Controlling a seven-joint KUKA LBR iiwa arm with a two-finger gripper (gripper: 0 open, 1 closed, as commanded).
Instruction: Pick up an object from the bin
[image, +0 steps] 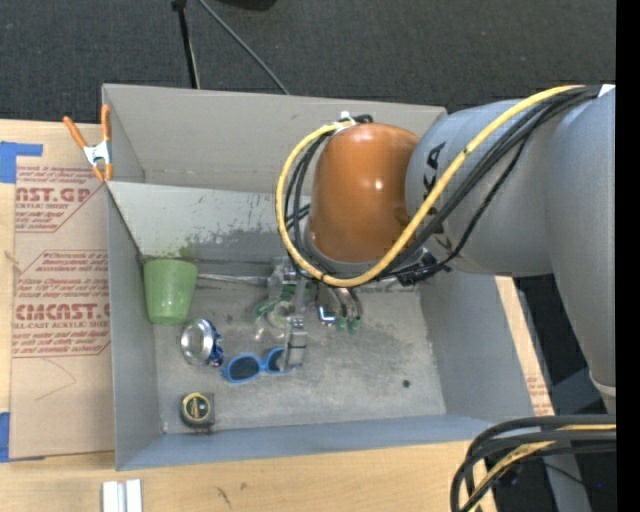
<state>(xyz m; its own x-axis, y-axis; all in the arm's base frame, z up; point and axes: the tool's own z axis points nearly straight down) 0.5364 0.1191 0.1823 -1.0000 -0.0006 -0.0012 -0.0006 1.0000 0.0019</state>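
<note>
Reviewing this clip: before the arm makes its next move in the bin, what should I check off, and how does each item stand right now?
1. The gripper is down inside the bin, away from its walls: ok.
2. Something pickable nearby: a blue goggle-shaped thing lies right by the gripper's tip, front-middle of the floor: ok.
3. Whether anything is already held: cannot tell.
4. That blue thing is free of the shiny silver-and-blue thing on its left: cannot tell; they lie close.
5. The green cup at the left wall is apart from the gripper: ok.
6. The round black-and-yellow thing in the front-left corner is out of the way: ok.
</note>
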